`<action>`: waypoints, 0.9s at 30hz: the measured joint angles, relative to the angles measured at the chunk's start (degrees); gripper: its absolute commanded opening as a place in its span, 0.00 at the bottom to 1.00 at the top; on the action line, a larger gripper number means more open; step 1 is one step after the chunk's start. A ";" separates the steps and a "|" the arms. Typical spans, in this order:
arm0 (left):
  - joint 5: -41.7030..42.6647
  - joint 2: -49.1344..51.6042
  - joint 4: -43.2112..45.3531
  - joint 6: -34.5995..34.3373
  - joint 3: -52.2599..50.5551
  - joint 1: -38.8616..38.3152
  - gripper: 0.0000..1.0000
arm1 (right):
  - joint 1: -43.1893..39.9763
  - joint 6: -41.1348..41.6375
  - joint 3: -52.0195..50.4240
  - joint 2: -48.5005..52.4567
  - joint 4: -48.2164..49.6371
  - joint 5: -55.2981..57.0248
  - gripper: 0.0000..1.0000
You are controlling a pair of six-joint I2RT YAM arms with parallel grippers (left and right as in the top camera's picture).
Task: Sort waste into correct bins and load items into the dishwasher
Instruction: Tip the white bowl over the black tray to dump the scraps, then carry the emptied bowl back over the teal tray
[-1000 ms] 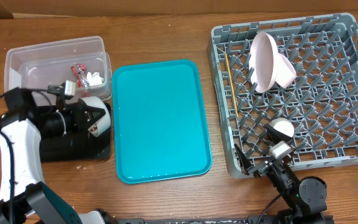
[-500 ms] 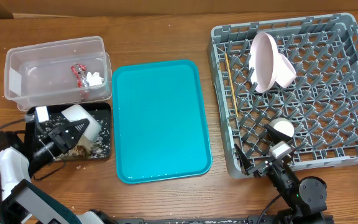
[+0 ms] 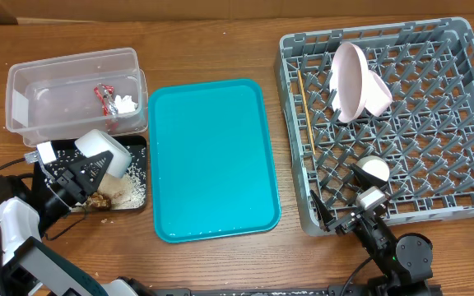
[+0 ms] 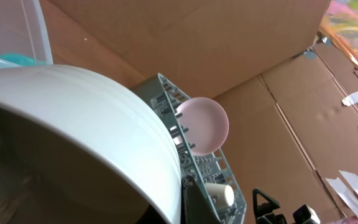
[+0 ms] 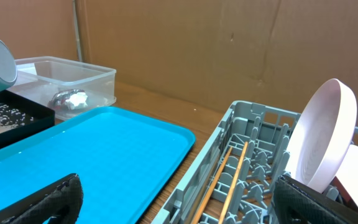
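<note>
My left gripper (image 3: 87,169) is shut on the rim of the white bowl (image 3: 103,151), held tipped on its side over the black tray (image 3: 139,148). The bowl fills the lower left of the left wrist view (image 4: 73,124). Rice-like scraps with brown bits (image 3: 105,197) lie in the black tray. The clear tub (image 3: 64,70) holds the red wrapper (image 3: 103,94) and the tissue (image 3: 125,103). The grey dish rack (image 3: 434,140) holds the pinkish plate (image 3: 348,82), the cup (image 3: 374,169) and the chopsticks (image 3: 305,111). My right gripper (image 3: 342,218) is open and empty at the rack's front left corner.
The teal serving tray (image 3: 212,160) lies between the bins and the rack. In the right wrist view the teal tray (image 5: 92,149), the chopsticks (image 5: 229,180) and the plate (image 5: 325,143) lie ahead of the open fingers (image 5: 185,205). Cardboard walls stand behind the table.
My left arm has pulled back toward the lower left with the bowl, tipping food scraps out into the black tray. The right arm has not moved.
</note>
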 measured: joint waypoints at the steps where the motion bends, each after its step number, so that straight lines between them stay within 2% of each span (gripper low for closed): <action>1: 0.13 0.00 -0.04 0.02 0.00 0.00 0.04 | 0.00 0.04 0.00 0.00 0.00 0.00 1.00; 14: 0.37 0.00 -0.42 0.02 -0.02 0.00 0.04 | 0.02 0.00 0.00 0.00 0.00 0.00 1.00; 17: 0.52 0.00 -0.52 -0.04 -0.02 0.00 0.14 | 0.00 0.04 0.00 0.00 0.00 0.00 1.00; 21: 0.22 0.00 -0.68 -0.79 -0.02 -0.83 0.15 | 0.00 0.00 0.00 0.00 0.00 0.00 1.00; 24: -3.08 0.00 -0.63 -2.36 0.00 -5.77 0.15 | 0.00 0.02 0.00 0.00 0.00 0.00 1.00; 27: -4.96 0.00 -0.55 -3.87 0.76 -14.16 0.15 | 0.00 0.02 0.00 0.00 -0.04 -0.02 1.00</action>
